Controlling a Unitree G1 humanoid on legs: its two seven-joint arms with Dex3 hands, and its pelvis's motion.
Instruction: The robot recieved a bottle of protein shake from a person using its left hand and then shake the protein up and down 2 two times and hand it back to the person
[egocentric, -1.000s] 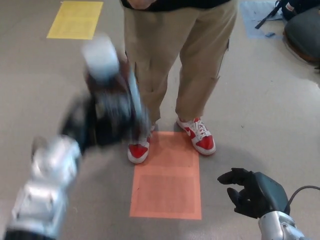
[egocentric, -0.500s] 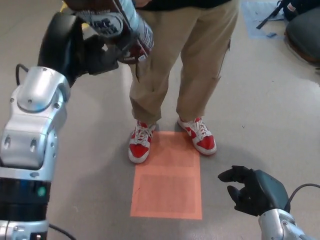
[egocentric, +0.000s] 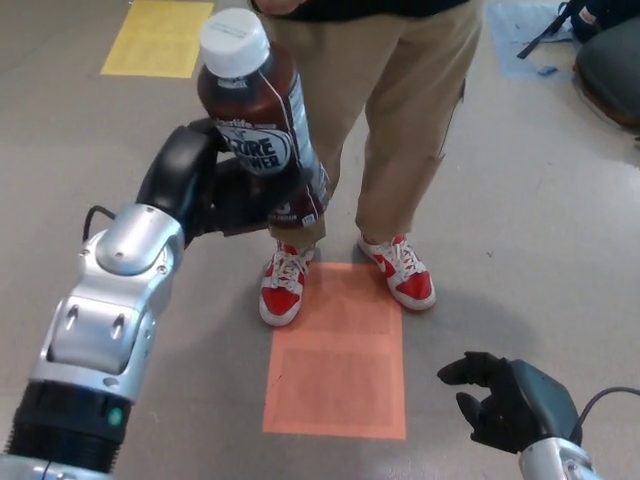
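the person (egocentric: 390, 110) is being cut off by the top edge, so only tan trousers, a strip of dark top and red and white shoes (egocentric: 345, 280) are showing. the lower part of the bottle (egocentric: 262, 125) is being covered by the left robot hand (egocentric: 235, 195), and the fingers of that hand are mostly sitting behind the bottle, so only their dark shapes around its base are making themselves out. the label is partly readable, with "core" in dark letters, the rest being too small or turned away. at the top right a dark rounded object (egocentric: 608, 65) and a blue patch on the floor are being clipped by the frame and are hard to identify.

the bottle is standing roughly upright, tilting slightly, with its white cap on and a dark brown liquid filling it up to the neck. the left robot hand is closing around its lower half and holding it up in front of the person's legs, above the floor.

the right robot hand (egocentric: 505, 395) is hanging low at the bottom right, holding nothing, its fingers curling loosely apart; its wrist is running out of the frame. an orange rectangle (egocentric: 335, 355) is lying on the floor just in front of the shoes, and a yellow one (egocentric: 155, 40) is lying at the top left.
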